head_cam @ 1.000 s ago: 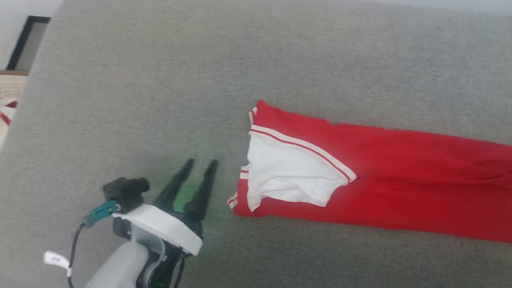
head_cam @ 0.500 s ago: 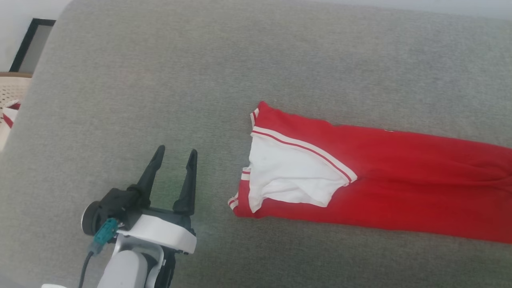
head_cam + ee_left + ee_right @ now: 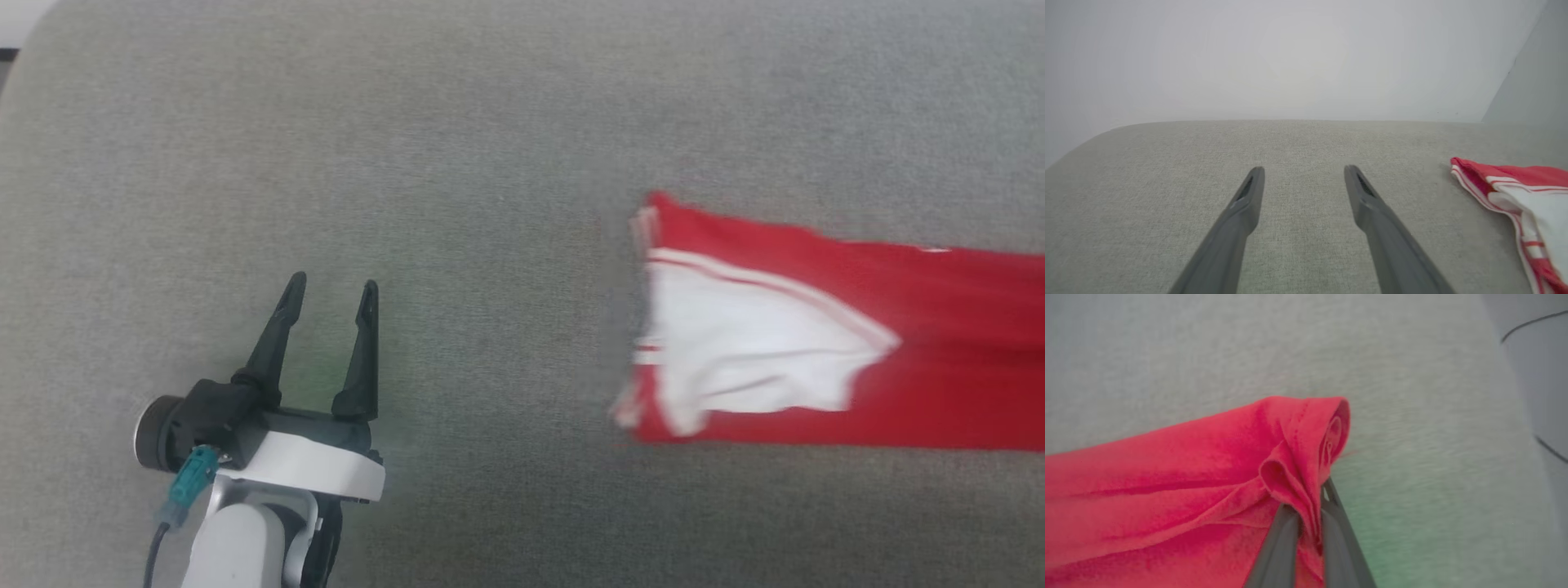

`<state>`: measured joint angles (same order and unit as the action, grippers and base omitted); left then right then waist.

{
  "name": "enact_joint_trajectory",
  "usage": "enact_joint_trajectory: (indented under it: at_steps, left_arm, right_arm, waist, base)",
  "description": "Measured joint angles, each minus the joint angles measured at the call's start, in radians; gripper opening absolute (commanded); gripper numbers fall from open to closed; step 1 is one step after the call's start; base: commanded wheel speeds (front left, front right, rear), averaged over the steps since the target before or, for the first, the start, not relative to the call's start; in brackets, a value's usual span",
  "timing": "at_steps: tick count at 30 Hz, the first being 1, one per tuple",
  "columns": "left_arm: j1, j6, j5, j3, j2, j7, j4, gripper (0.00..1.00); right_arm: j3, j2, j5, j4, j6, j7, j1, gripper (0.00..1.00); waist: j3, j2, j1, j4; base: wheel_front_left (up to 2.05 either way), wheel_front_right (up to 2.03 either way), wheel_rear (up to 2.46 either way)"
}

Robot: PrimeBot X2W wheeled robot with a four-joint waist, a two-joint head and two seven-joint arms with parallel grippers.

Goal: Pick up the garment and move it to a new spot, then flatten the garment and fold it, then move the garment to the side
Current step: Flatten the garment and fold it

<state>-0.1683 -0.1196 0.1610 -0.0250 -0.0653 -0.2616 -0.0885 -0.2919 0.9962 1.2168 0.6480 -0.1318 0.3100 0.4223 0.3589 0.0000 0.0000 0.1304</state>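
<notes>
So, the garment (image 3: 939, 278) lies stretched out along the grey fabric surface (image 3: 490, 122), over on the right of the head view and running off its right edge. A white sleeve (image 3: 751, 343) is folded on top at its left end. The right gripper (image 3: 1308, 514) has its jaws pinched tight on a bunched red fold at the garment's edge. The left gripper (image 3: 335, 282) is spread wide with nothing in it, well apart from the sleeve end.

- garment (image 3: 816, 343) lies on upholstered surface (image 3: 490, 122).
- left gripper (image 3: 331, 286): well apart from garment, to its left.
- right gripper (image 3: 1308, 496): at garment's bunched edge, fabric between its fingers.
</notes>
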Motion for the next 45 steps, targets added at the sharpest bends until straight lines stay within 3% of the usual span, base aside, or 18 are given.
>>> enact_joint_trajectory:
  at_steps: [4, 10, 15, 25, 28, 36, 45]
  left_arm:
    - [-0.004, -0.004, -0.01, -0.003, 0.005, 0.0, 0.016, 1.0]
    - [-0.005, -0.008, -0.025, -0.002, 0.008, 0.0, 0.016, 1.0]
    - [-0.004, -0.008, -0.026, -0.008, 0.01, 0.0, 0.013, 1.0]
    - [0.026, -0.009, -0.031, -0.002, 0.01, 0.0, 0.023, 1.0]
    - [0.024, -0.009, -0.031, -0.01, 0.011, 0.0, 0.023, 1.0]
    - [0.016, -0.009, -0.031, -0.031, 0.013, 0.0, 0.011, 1.0]
    - [-0.003, -0.009, 0.005, -0.055, 0.013, 0.0, -0.02, 1.0]
  right_arm:
    - [0.051, 0.056, -0.035, 0.119, 0.0, -0.051, 0.031, 0.0]
    - [0.076, 0.049, -0.037, 0.161, 0.001, -0.064, 0.058, 0.0]
    - [0.031, 0.022, -0.042, 0.027, 0.001, -0.036, 0.034, 0.0]
    - [-0.072, -0.038, -0.08, -0.431, 0.001, 0.068, -0.05, 0.0]
    - [-0.102, -0.092, -0.136, -0.55, 0.001, 0.12, -0.042, 0.0]
    - [-0.161, -0.219, -0.233, -0.616, 0.001, 0.221, 0.029, 0.0]
    - [-0.205, -0.307, -0.297, -0.539, 0.001, 0.23, 0.071, 0.0]
  waist:
    - [0.01, 0.0, 0.0, -0.017]
    - [0.002, 0.0, 0.0, -0.029]
    - [-0.022, 0.0, 0.0, -0.032]
    - [-0.069, 0.0, 0.0, -0.023]
    - [-0.065, 0.0, 0.0, -0.007]
    - [-0.048, 0.0, 0.0, 0.03]
    - [-0.033, 0.0, 0.0, 0.054]
  base:
    - [0.0, 0.0, 0.0]
    - [0.0, 0.0, 0.0]
    - [0.0, 0.0, 0.0]
    - [0.0, 0.0, 0.0]
    - [0.0, 0.0, 0.0]
    - [0.0, 0.0, 0.0]
    - [0.0, 0.0, 0.0]
